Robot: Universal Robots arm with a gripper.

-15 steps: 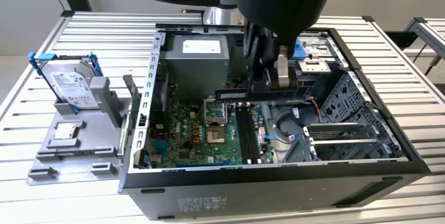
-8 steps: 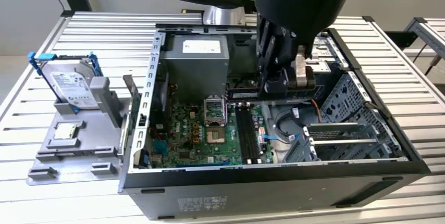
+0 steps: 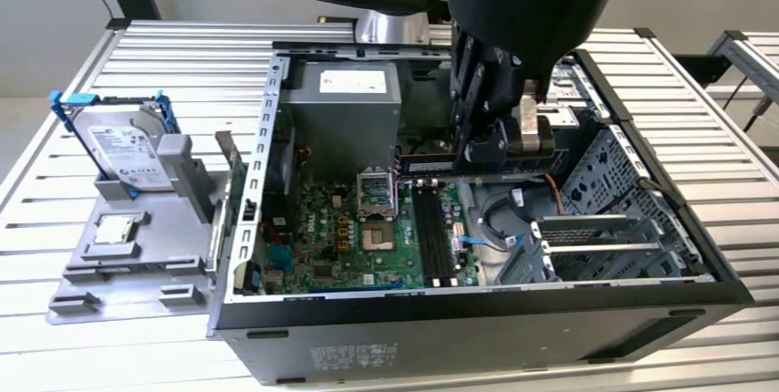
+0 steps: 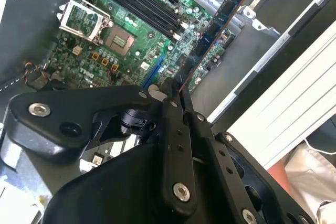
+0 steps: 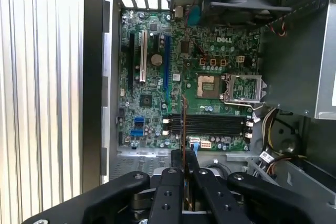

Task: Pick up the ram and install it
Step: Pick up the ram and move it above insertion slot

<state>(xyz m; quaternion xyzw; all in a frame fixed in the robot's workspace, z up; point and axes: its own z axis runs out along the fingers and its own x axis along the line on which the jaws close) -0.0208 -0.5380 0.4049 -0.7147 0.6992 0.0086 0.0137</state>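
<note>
My gripper (image 3: 490, 148) hangs inside the open computer case (image 3: 487, 319), shut on the ram (image 3: 429, 165). The ram is a dark blue-green stick held level above the motherboard (image 3: 328, 246). In the second wrist view the ram (image 4: 215, 27) juts out from between my fingertips (image 4: 170, 95) over the board. The first wrist view looks at the ram (image 5: 183, 124) edge-on, a thin strip above the black memory slots (image 5: 210, 124), with my gripper (image 5: 184, 163) around its near end. The slots (image 3: 432, 232) lie just below the stick; the ram is held apart from them.
A grey power supply (image 3: 341, 100) fills the case's far side. The open processor socket (image 3: 375, 205) sits beside the slots. A metal drive cage (image 3: 608, 228) and cables stand on the exterior view's right. A hard drive (image 3: 128, 155) rests in a grey holder outside the case.
</note>
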